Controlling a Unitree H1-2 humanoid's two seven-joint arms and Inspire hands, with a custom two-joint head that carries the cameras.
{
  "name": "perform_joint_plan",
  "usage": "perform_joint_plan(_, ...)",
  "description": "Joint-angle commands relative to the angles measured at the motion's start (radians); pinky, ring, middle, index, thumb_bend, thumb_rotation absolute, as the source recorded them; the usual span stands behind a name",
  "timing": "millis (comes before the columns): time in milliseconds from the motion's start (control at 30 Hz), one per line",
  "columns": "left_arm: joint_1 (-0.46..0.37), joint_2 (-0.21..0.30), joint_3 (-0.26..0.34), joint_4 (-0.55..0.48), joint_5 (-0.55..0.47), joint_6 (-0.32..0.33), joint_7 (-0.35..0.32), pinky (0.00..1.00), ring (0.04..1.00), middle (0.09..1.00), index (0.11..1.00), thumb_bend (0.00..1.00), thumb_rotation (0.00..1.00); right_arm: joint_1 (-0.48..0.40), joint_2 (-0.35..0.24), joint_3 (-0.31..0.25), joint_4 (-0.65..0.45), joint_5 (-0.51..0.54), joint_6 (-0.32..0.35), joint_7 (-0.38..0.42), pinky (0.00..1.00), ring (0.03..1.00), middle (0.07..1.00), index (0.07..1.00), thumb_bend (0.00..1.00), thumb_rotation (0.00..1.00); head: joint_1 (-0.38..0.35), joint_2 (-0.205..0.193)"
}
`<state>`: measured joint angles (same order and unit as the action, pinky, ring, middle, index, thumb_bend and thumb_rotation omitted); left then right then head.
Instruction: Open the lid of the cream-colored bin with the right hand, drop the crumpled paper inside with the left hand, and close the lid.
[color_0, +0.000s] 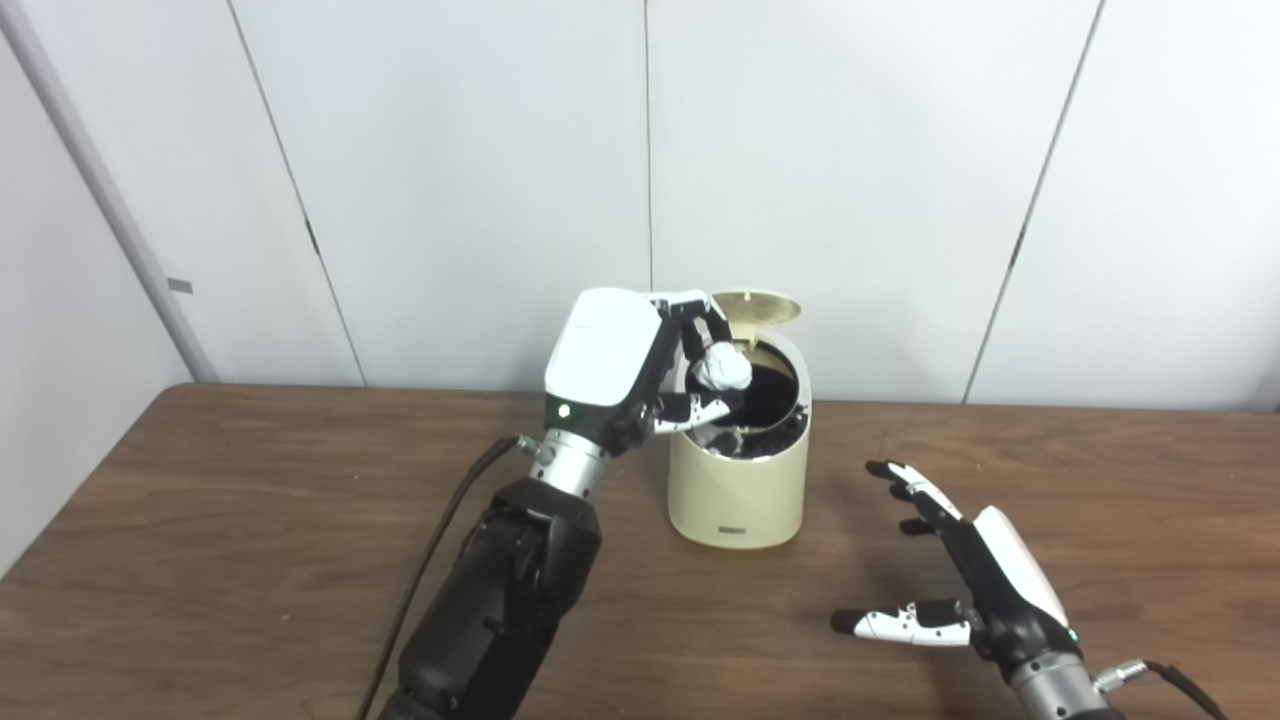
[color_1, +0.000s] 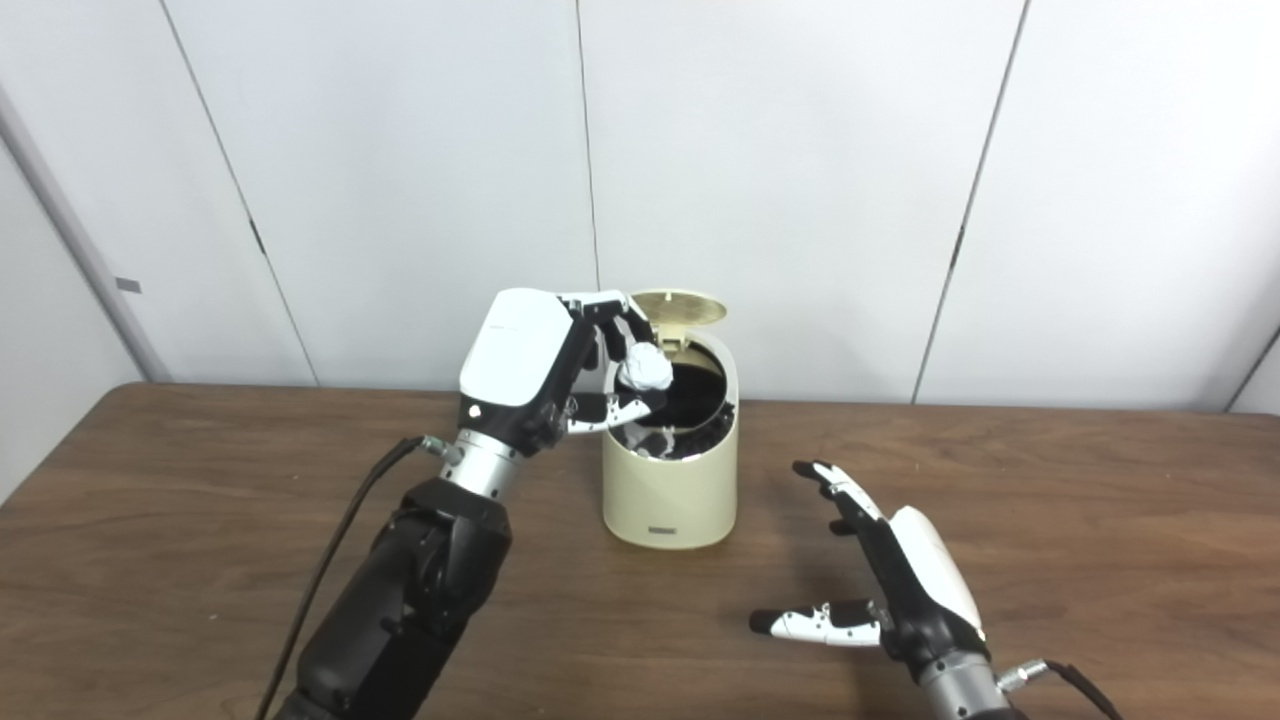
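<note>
The cream-colored bin (color_0: 738, 490) stands upright at the table's middle, its round lid (color_0: 755, 306) tipped up at the back and the dark inside showing. My left hand (color_0: 640, 365) is raised at the bin's left rim, shut on the white crumpled paper (color_0: 722, 370), which hangs over the opening. Above the table to the bin's right, my right hand (color_0: 960, 570) hovers partly open, fingers spread, apart from the bin and holding nothing.
The brown wooden table (color_0: 250, 540) stretches to both sides. White wall panels (color_0: 450, 180) rise right behind the bin. A black cable (color_0: 430, 560) runs along my left forearm.
</note>
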<state>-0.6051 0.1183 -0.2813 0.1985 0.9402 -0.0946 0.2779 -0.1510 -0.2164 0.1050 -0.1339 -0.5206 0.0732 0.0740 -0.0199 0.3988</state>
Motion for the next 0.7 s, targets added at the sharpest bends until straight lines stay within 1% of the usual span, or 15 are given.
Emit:
perform_joint_plan(0,-0.067,-0.008,-0.007,0.001,0.008,-0.009,0.045,0.22,0.310,0.417,0.515,0.52,0.00,-0.032,0.002,-0.002,-0.038,-0.003,-0.011,-0.021,0.73,0.881,0.934,0.885,0.81,0.25,-0.004,0.001)
perform_joint_plan(33,-0.070,-0.009,-0.011,0.008,0.010,-0.008,0.048,0.22,0.306,0.445,0.500,0.52,0.00,-0.032,0.002,-0.003,-0.039,-0.003,-0.012,-0.022,0.73,0.881,0.934,0.885,0.81,0.25,-0.004,0.001)
perform_joint_plan(100,-0.077,-0.010,-0.021,0.028,0.014,-0.008,0.059,0.21,0.294,0.465,0.488,0.53,0.00,-0.031,0.001,-0.004,-0.039,-0.003,-0.018,-0.026,0.73,0.877,0.933,0.884,0.81,0.25,-0.006,0.001)
perform_joint_plan(233,-0.098,-0.006,-0.047,0.088,0.031,-0.015,0.108,0.17,0.244,0.471,0.484,0.53,0.00,-0.031,0.000,-0.006,-0.040,-0.005,-0.018,-0.029,0.73,0.873,0.929,0.881,0.82,0.24,-0.008,0.002)
perform_joint_plan(367,-0.117,0.001,-0.070,0.140,0.047,-0.013,0.141,0.16,0.234,0.471,0.484,0.53,0.00,-0.029,0.000,-0.009,-0.040,0.000,-0.024,-0.033,0.74,0.874,0.926,0.878,0.82,0.23,-0.007,0.003)
perform_joint_plan(567,-0.140,0.013,-0.105,0.198,0.080,0.004,0.185,0.17,0.265,0.474,0.485,0.53,0.00,-0.024,-0.001,-0.007,-0.045,-0.001,-0.025,-0.034,0.74,0.875,0.926,0.879,0.82,0.24,-0.004,0.006)
perform_joint_plan(600,-0.141,0.015,-0.110,0.202,0.088,0.010,0.192,0.18,0.274,0.444,0.500,0.52,0.00,-0.023,-0.001,-0.007,-0.048,-0.002,-0.021,-0.032,0.74,0.873,0.926,0.878,0.82,0.24,-0.004,0.006)
perform_joint_plan(667,-0.142,0.017,-0.117,0.205,0.100,0.023,0.197,0.20,0.308,0.433,0.514,0.52,0.00,-0.021,-0.001,-0.006,-0.050,-0.004,-0.020,-0.031,0.73,0.872,0.926,0.875,0.82,0.24,-0.004,0.006)
